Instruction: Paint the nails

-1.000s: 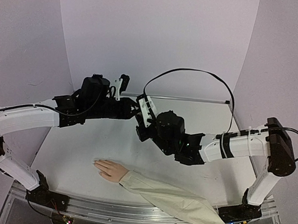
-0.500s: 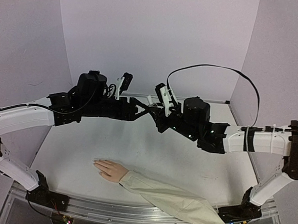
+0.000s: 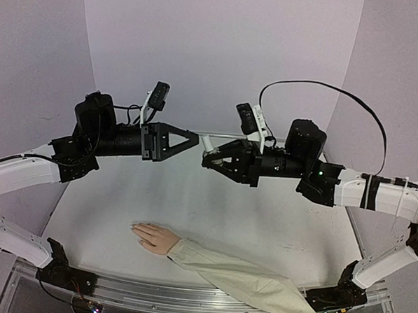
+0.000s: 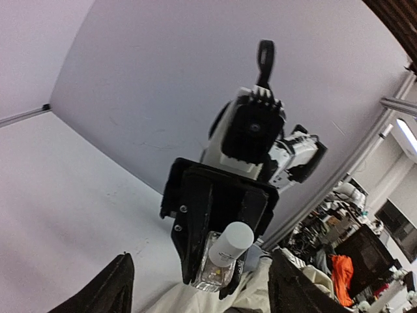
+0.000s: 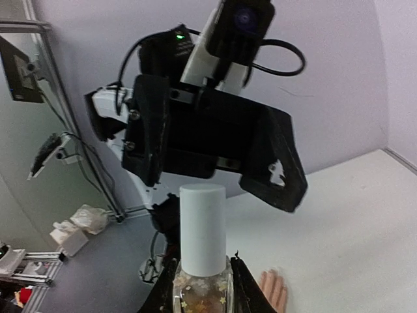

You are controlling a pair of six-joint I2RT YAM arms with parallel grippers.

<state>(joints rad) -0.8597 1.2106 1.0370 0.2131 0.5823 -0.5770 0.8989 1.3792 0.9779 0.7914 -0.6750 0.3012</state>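
The pale mannequin hand (image 3: 156, 236) lies flat on the table with its beige sleeve (image 3: 244, 281) running to the near right. Its nails (image 3: 136, 228) are too small to tell from the skin. My right gripper (image 3: 209, 159) hangs high over the middle of the table, shut on a small clear bottle (image 5: 201, 291) with a white cap (image 5: 202, 228) still on. My left gripper (image 3: 194, 138) faces it from the left, a short gap away, open and empty. The left wrist view shows the bottle (image 4: 223, 257) straight ahead, between the right gripper's fingers.
Lilac walls close the table (image 3: 122, 201) at the back and both sides. A metal rail (image 3: 153, 294) runs along the near edge. A black cable (image 3: 324, 92) loops above the right arm. Both arms are well above the hand.
The left gripper has opened and drawn back to the left. The right arm has risen and swung right with the bottle. The mannequin hand has not moved.
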